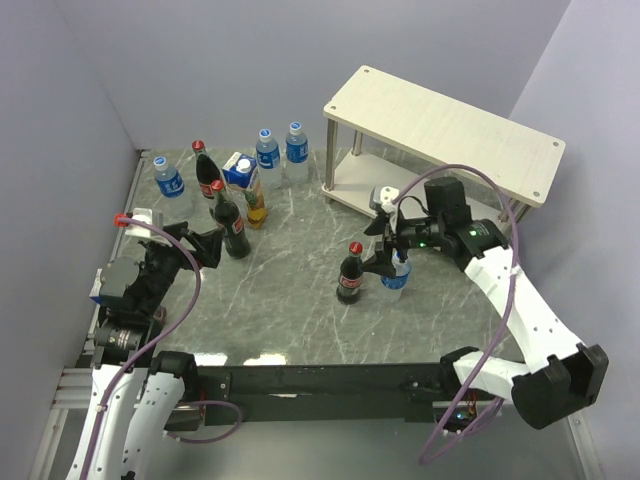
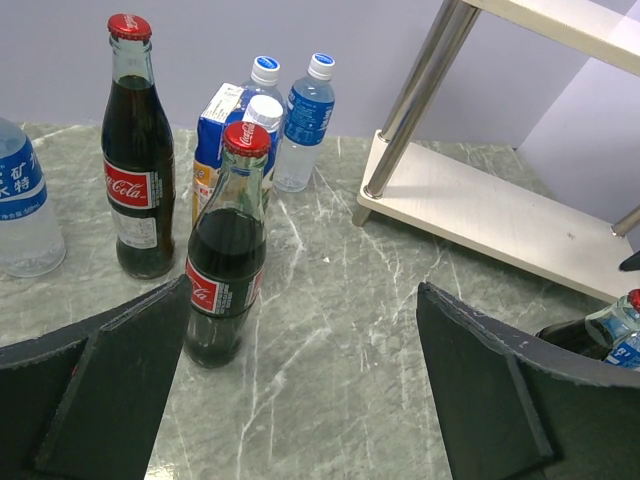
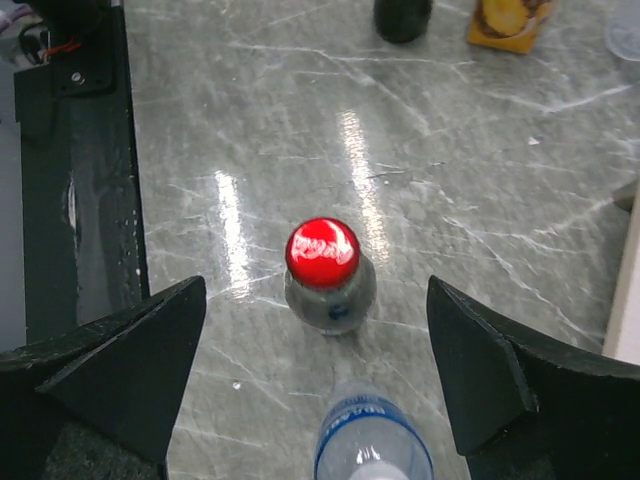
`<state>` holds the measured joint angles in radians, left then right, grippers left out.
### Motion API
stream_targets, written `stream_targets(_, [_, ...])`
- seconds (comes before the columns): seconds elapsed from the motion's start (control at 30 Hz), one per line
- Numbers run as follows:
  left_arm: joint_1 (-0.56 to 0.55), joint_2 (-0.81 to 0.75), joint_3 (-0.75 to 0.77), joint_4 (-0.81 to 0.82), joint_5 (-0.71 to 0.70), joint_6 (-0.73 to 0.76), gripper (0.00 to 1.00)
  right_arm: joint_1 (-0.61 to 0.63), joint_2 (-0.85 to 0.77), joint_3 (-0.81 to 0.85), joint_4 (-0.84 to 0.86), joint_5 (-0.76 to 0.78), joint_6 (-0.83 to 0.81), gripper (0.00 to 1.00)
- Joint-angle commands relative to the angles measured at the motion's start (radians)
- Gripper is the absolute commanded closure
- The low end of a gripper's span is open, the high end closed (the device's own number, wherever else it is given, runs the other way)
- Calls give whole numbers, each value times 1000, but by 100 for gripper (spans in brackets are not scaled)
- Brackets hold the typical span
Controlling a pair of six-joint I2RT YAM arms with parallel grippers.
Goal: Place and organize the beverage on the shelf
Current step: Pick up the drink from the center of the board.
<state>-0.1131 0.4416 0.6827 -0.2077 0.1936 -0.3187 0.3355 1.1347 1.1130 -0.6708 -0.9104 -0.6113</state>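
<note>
Inside right gripper (image 3: 315, 290), nothing yet

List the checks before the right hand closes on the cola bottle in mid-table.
1. Right hand open: ok.
2. Cola bottle lined up between its fingers: ok.
3. Water bottle beside it out of the closing path: cannot tell.
4. Both bottles upright: ok.
5. Shelf top board free of drinks: ok.
6. Left hand open, far from both bottles: ok.
</note>
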Motion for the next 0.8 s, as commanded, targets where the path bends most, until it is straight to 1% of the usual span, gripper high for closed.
stream_targets(0.0, [-2, 3, 25, 21, 1, 15, 0, 46, 28, 51, 46, 30, 8, 4])
stream_targets(0.23, [-3, 6, 26, 21, 7, 17, 0, 106, 69, 44, 92, 60, 39, 8])
stream_targets(0.33, [-3, 6, 29, 19, 7, 17, 1, 117, 99, 59, 105, 71, 48, 12])
stream_targets(0.5, [-2, 3, 28, 19, 7, 17, 1, 128, 154, 84, 102, 71, 58, 21])
stream_targets(0.53, [-2, 2, 29, 19, 7, 18, 0, 129, 155, 85, 103, 71, 61, 24])
stream_targets(0.63, [-3, 0, 29, 19, 6, 18, 1, 138, 157, 76, 112, 74, 67, 27])
stream_targets(0.77, [-3, -3, 29, 19, 7, 17, 1, 140, 134, 42, 145, 88, 87, 29])
